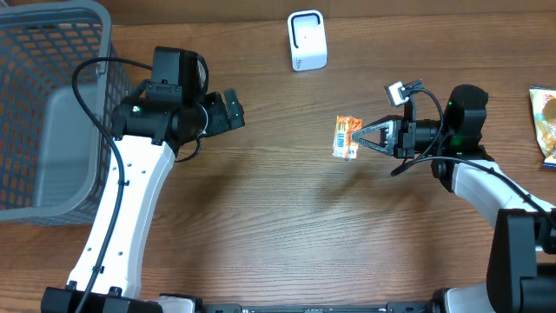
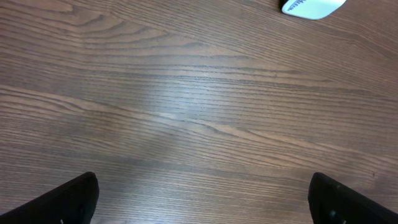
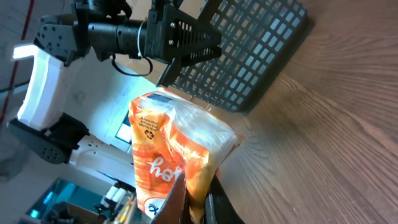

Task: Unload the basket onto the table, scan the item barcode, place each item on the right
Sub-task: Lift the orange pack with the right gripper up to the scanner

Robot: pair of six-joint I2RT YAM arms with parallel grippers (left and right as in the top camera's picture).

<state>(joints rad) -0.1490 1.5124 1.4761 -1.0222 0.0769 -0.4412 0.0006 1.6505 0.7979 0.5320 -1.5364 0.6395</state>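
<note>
Right end effector (image 1: 360, 137) clamps the orange snack packet (image 1: 347, 137) between its fingertips.

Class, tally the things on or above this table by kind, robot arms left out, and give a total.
Snack packets: 2 (orange packet in the right gripper, another packet at the far right)
White barcode scanner: 1
Grey basket: 1
Total: 4
</note>
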